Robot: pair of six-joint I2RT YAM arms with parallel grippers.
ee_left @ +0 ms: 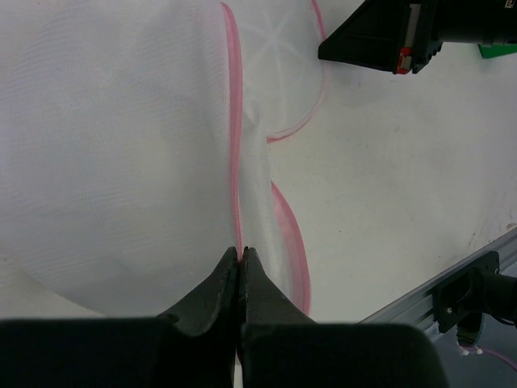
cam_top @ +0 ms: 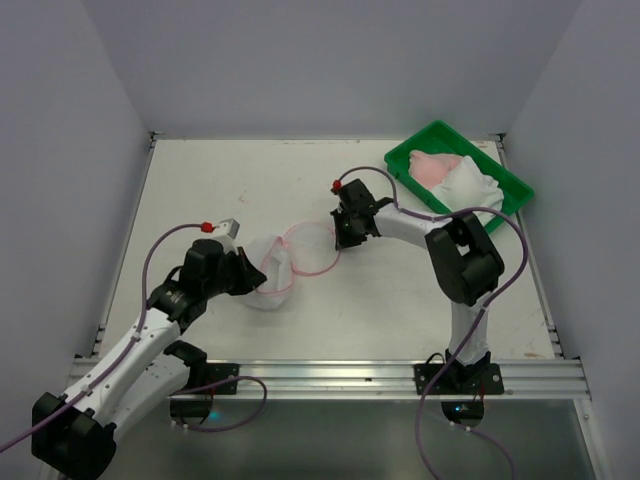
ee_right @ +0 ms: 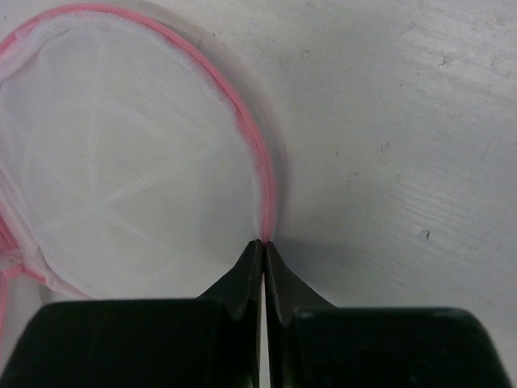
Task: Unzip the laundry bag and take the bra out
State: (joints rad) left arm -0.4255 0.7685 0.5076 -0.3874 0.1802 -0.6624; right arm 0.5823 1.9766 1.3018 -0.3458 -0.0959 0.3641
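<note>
White mesh laundry bag (cam_top: 268,290) lies near the counter's (cam_top: 200,180) middle, its pink-trimmed lid flap (cam_top: 310,250) open toward 2 o'clock, with the left claw (ee_left: 242,252) clamped on the bag's pink trim at 9 o'clock, the right claw (ee_right: 263,242) pinching the flap's rim at 3 o'clock, and a green tray (cam_top: 400,165) at the counter's 1 o'clock.

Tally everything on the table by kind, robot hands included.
bag: 1
tray: 1
cloth pile in the tray: 1, pieces cannot be told apart
hands: 2, left hand and right hand, both shut on the bag
total: 5
</note>
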